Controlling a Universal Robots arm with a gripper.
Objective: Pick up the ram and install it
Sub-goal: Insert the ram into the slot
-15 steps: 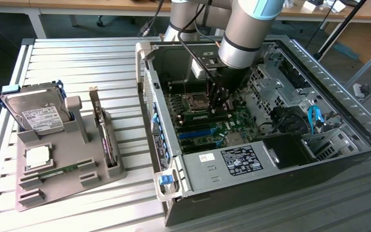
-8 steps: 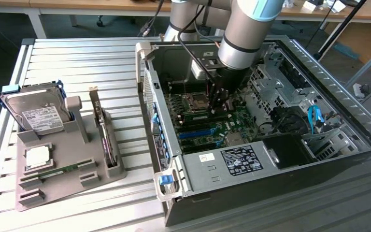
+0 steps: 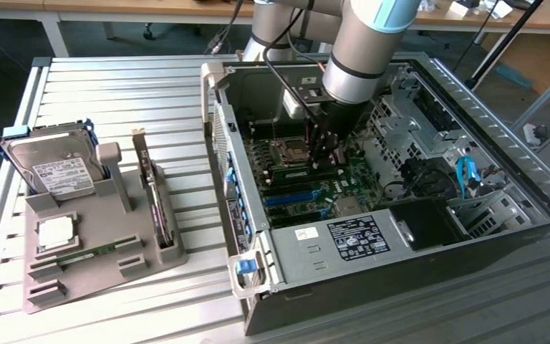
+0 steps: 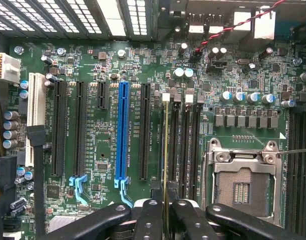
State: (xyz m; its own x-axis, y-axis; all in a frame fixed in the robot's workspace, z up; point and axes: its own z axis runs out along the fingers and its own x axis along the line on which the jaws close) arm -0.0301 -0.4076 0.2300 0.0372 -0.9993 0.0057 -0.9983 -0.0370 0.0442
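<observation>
My gripper [image 3: 325,154] hangs inside the open computer case [image 3: 285,276], low over the green motherboard [image 3: 351,188]. In the wrist view its black fingers [image 4: 148,216] are shut on the ram [image 4: 166,150]. The ram shows edge-on as a thin upright strip, in line with the outermost of the black memory slots [image 4: 185,145]. Its far end reaches a white slot latch [image 4: 166,97]. I cannot tell whether the ram is seated in the slot. Another thin green stick [image 3: 94,252] lies in the grey holder [image 3: 112,276] outside the case.
The empty CPU socket [image 4: 241,185] lies beside the memory slots, and a blue expansion slot [image 4: 122,135] lies on their other side. On the grey holder stand a silver hard drive [image 3: 55,168] and a dark expansion card [image 3: 155,204]. Drive cages and cables [image 3: 447,172] crowd the case's right side.
</observation>
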